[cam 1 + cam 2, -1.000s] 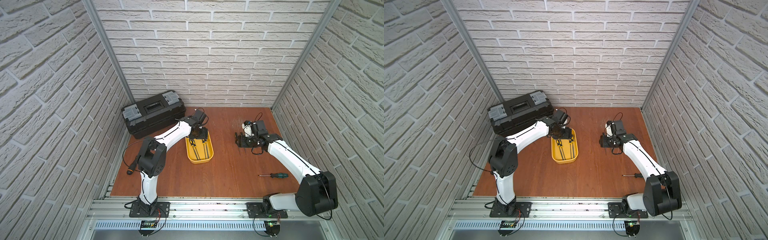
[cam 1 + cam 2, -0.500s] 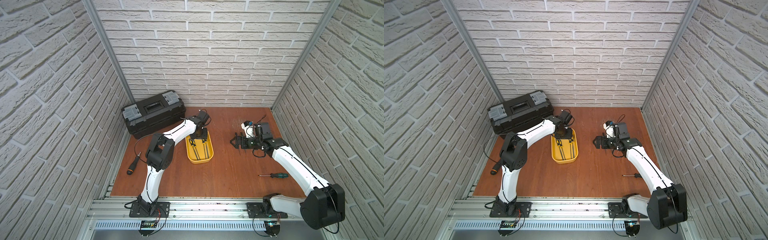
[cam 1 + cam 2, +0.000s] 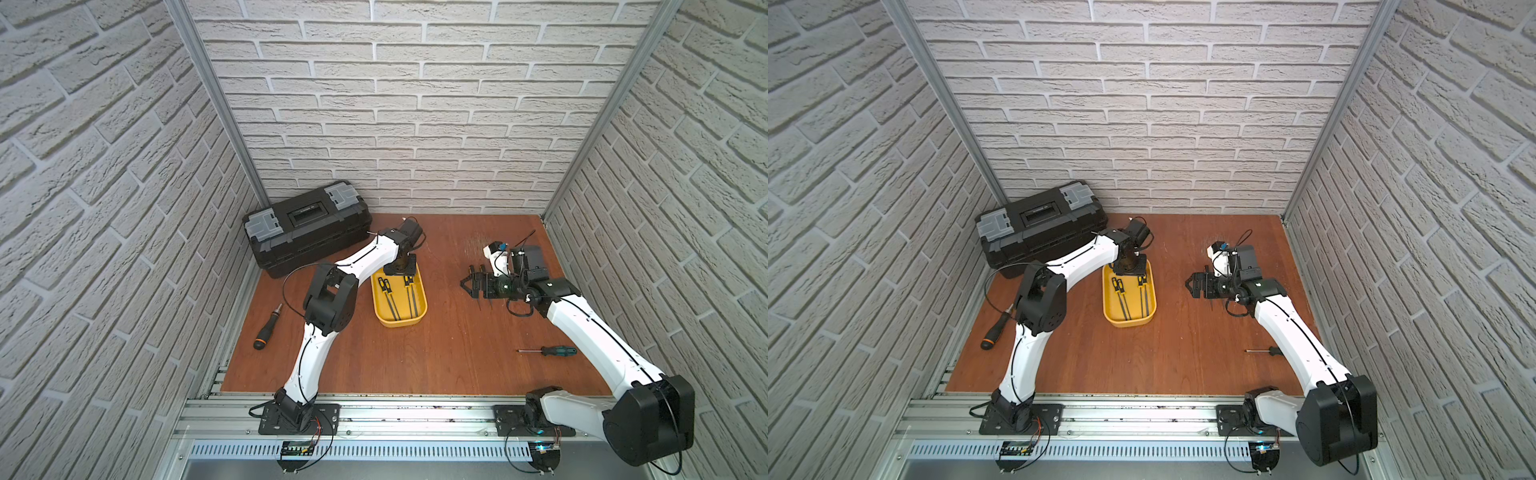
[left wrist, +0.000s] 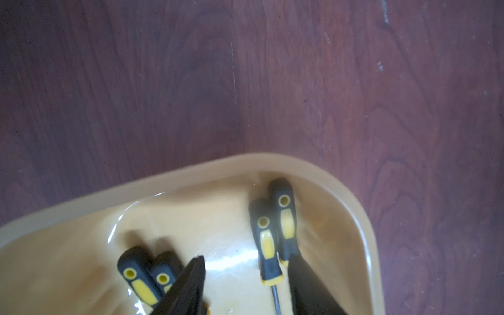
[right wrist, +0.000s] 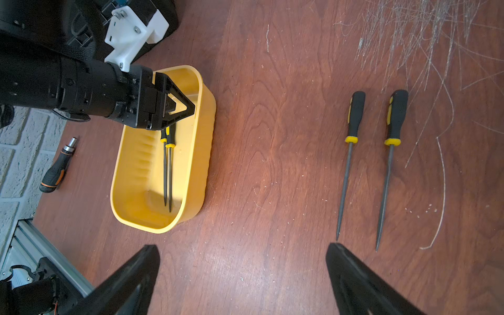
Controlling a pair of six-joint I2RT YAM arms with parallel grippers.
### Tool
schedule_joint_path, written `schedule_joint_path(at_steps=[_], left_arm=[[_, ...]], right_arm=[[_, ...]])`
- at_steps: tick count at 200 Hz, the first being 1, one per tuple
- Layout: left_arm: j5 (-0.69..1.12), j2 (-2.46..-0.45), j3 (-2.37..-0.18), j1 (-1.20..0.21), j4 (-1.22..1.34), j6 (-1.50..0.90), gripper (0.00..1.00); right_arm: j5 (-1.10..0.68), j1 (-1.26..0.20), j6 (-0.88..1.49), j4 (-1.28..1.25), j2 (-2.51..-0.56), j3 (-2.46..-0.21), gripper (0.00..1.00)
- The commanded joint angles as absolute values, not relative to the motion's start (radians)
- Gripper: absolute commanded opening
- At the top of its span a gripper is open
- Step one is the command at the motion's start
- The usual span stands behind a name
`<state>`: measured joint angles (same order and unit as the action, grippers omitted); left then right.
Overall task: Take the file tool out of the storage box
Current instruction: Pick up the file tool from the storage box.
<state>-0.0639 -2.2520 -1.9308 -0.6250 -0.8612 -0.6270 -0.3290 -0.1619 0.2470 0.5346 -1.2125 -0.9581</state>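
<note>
**Top views, 12 o'clock = back wall.** Storage box [image 3: 399,324] [image 3: 1128,324]: yellow tray at approx. centre of the wooden table [image 3: 436,365], long axis 12–6 o'clock. It holds 4 file tools w/ black-yellow handles, handles toward 12, tips toward 6. The 9 o'clock pair [image 3: 389,297] lies along that wall. The 3 o'clock pair [image 3: 411,297] lies nearer the opposite wall. All 4 rest on the box floor.

Left gripper [image 3: 400,272] [image 3: 1130,270] [image 4: 246,257] [image 5: 181,107] points down over the box's 12 o'clock end. Its fingers stand part-spread w/ a clear gap and pinch nothing. In the left wrist view one file handle [image 4: 268,245] lies in that gap, just beside one finger [image 4: 302,281]; contact cannot be told.

Right gripper [image 3: 467,284] [image 3: 1192,284] [image 5: 242,246] sits at 3 o'clock of the box, well apart from it. Its fingers are spread wide and hold nothing. Two loose files [image 5: 349,163] [image 5: 390,163] lie parallel on the table near it.

Other items, rel. to box:
- black toolbox [image 3: 307,228], closed, at 10 o'clock
- orange-black driver [image 3: 268,328] at 8 o'clock
- green-handled screwdriver [image 3: 548,351] at 4 o'clock
</note>
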Motion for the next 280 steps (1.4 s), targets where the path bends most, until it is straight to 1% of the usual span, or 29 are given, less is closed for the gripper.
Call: schedule_joint_path(at_steps=[1,18,103,130,159,183,225,237,280], left_arm=[[-0.074,-2.282,-1.96,-0.636,-0.898,-0.615,0.53],[-0.071,-2.291,-1.966,-0.638,-0.901,-0.615,0.49],[-0.055,-2.322,-1.969,-0.646,-0.889,-0.621,0.49],[-0.068,-2.329,-1.97,-0.646,-0.895,-0.622,0.43],[-0.072,-2.337,-1.97,-0.647,-0.897,-0.62,0.41],[-0.08,-2.346,-1.971,-0.646,-0.902,-0.618,0.37],[-0.088,-2.365,-1.993,-0.646,-0.908,-0.618,0.34],[-0.09,-2.374,-2.002,-0.646,-0.91,-0.616,0.31],[-0.097,-2.392,-2.022,-0.644,-0.908,-0.609,0.31]], right_arm=[[-0.326,-0.167,0.233,0.52,-1.204,-0.969,1.0],[-0.325,-0.167,0.234,0.523,-1.205,-0.975,1.0],[-0.32,-0.167,0.233,0.527,-1.215,-0.981,1.0],[-0.325,-0.166,0.233,0.527,-1.22,-0.98,1.0],[-0.327,-0.167,0.235,0.524,-1.221,-0.976,1.0],[-0.329,-0.167,0.233,0.526,-1.218,-0.973,1.0],[-0.329,-0.167,0.233,0.526,-1.216,-0.966,1.0],[-0.329,-0.167,0.233,0.527,-1.216,-0.966,1.0],[-0.328,-0.168,0.233,0.526,-1.214,-0.962,1.0]])
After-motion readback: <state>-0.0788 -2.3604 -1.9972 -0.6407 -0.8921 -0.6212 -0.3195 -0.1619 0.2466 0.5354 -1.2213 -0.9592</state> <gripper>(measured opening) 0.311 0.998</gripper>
